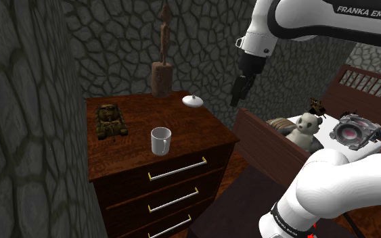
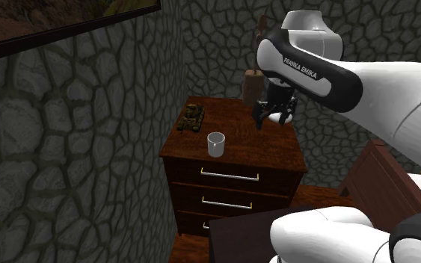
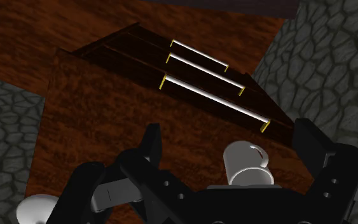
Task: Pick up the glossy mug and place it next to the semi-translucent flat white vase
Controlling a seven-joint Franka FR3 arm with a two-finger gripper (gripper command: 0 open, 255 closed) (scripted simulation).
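Note:
A glossy grey-white mug (image 1: 160, 140) stands upright near the front edge of the dark wooden dresser (image 1: 136, 108), its handle toward the shoulder view's right. A flat white vase (image 1: 193, 101) sits at the dresser's back right corner. My black gripper (image 1: 239, 88) hangs open in the air beyond the dresser's right side, above and behind the mug, holding nothing. In the second exterior view the gripper (image 2: 274, 116) hovers over the dresser's far right part, with the mug (image 2: 215, 143) lower and to its left. The wrist view shows the mug (image 3: 247, 163) between the spread fingers (image 3: 149, 144), and the vase (image 3: 36, 209) off to the side.
A camouflage toy tank (image 1: 111, 120) lies at the dresser's left. A tall wooden figure (image 1: 162, 67) stands at the back by the stone wall. Right of the dresser is a bed (image 1: 270, 138) with a teddy bear (image 1: 306, 127) and other toys.

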